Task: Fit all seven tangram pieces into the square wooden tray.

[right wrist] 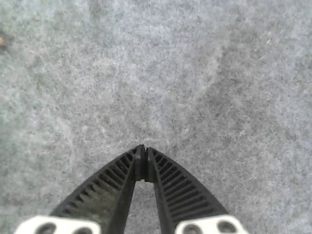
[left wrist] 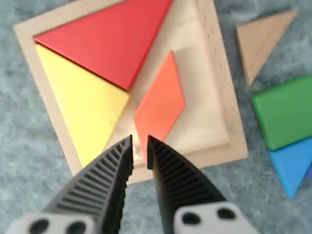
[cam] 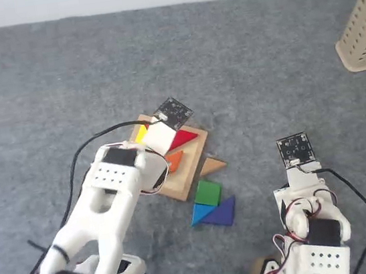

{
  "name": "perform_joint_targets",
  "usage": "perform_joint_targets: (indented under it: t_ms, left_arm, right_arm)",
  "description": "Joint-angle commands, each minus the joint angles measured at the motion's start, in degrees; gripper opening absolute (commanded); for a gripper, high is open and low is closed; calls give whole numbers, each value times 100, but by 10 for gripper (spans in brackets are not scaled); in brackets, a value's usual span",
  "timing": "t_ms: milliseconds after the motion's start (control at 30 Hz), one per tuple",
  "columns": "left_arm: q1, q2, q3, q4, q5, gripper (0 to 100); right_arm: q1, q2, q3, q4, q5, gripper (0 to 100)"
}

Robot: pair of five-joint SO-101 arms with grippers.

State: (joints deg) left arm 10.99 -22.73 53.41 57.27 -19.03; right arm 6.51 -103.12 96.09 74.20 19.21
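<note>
The square wooden tray (left wrist: 217, 73) holds a red triangle (left wrist: 107, 41) and a yellow triangle (left wrist: 83, 105) side by side. An orange parallelogram (left wrist: 162, 95) lies slanted on the tray's bare floor. My left gripper (left wrist: 139, 142) hangs over the tray with its fingers a narrow gap apart, just above the orange piece's near corner. On the carpet beside the tray lie a tan triangle (left wrist: 261, 41), a green square (left wrist: 285, 109), a blue triangle (left wrist: 290, 163) and a purple triangle (cam: 221, 213). My right gripper (right wrist: 141, 148) is shut and empty over bare carpet, to the right of the pieces.
A beige perforated basket (cam: 364, 25) stands at the far right edge. Grey carpet (cam: 62, 92) covers the whole table. The left arm (cam: 104, 208) and its cable reach over the tray's near left side.
</note>
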Motion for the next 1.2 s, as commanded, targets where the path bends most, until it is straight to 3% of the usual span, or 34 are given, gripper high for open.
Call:
perform_joint_targets:
  t_ms: [0,167,267,400,1167]
  left_arm:
    - [-35,-677,347,-791,712,47]
    - [9,-747,1130,-2295,1222,51]
    - [18,-747,1393,-2708,1240,94]
    - [18,-747,1429,-2760,1240,152]
    - [-44,-695,1253,-2840,1530,152]
  right_arm:
    - [66,-84,35,-75,62,6]
    - [66,-84,35,-75,62,6]
    - [66,-84,35,-75,62,6]
    - [66,-84,35,-75,62,6]
    - [66,-84,35,-75,62,6]
